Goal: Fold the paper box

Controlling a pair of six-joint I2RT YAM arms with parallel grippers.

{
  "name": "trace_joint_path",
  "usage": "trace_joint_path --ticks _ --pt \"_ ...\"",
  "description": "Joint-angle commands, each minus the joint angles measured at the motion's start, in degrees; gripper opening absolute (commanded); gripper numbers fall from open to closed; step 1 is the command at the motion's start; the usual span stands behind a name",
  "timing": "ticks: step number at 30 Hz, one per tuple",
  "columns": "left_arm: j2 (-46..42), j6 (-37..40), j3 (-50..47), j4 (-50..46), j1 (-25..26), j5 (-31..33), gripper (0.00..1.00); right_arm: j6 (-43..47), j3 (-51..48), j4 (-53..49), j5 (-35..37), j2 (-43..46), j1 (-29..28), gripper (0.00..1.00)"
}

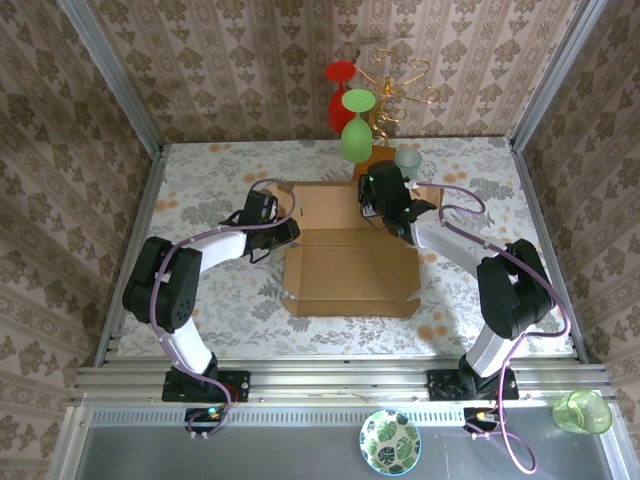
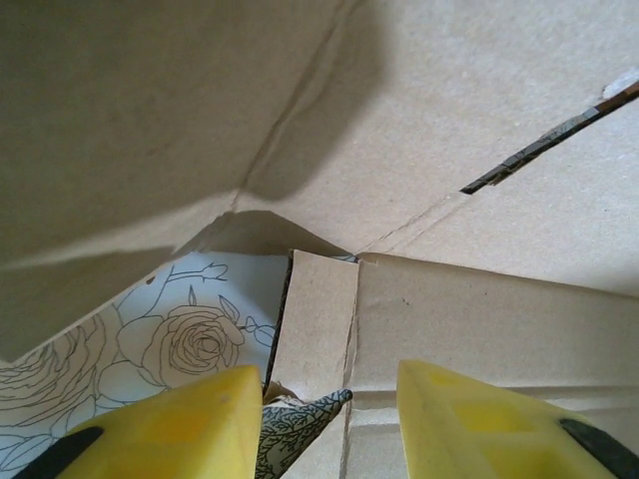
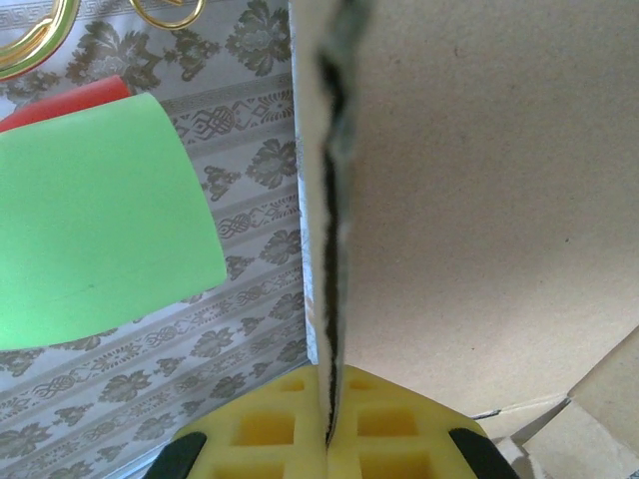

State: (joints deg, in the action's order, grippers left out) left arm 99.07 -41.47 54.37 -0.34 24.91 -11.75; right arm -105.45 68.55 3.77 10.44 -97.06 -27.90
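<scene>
The paper box is a large brown cardboard sheet lying open on the floral table cover, with its back panel tilted up. My right gripper is near the middle of that panel's back edge. In the right wrist view its yellow pads are shut on the panel's edge, which runs upright between them. My left gripper is at the box's left side. In the left wrist view it stands open, its fingers apart over a narrow side flap, under a raised panel.
Behind the box stands a gold wire rack with a green glass and a red glass hanging on it, and a pale glass beside it. The green glass is close to my right gripper. A patterned bowl and a green cup sit on the near ledge.
</scene>
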Motion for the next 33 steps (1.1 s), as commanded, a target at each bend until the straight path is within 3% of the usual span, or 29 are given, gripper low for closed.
trace_joint_path --ticks 1,12,25,29,33 --pt "1.2 -1.0 0.9 2.1 0.9 -1.5 0.40 -1.0 1.6 0.1 -0.6 -1.0 -0.4 0.00" --pt "-0.7 -3.2 3.9 1.2 4.6 -0.3 0.40 -2.0 0.8 0.4 -0.4 -0.4 -0.4 0.00" --pt "6.4 -5.2 7.0 3.7 6.1 -3.4 0.41 -2.2 -0.1 0.2 -0.5 0.4 -0.4 0.00" --pt "0.8 -4.7 8.2 2.0 6.8 -2.1 0.45 -1.7 -0.9 0.6 -0.3 0.5 -0.2 0.00" --pt "-8.6 -2.1 9.2 -5.7 4.9 0.6 0.53 -1.2 -1.3 0.9 -0.4 0.6 -0.1 0.00"
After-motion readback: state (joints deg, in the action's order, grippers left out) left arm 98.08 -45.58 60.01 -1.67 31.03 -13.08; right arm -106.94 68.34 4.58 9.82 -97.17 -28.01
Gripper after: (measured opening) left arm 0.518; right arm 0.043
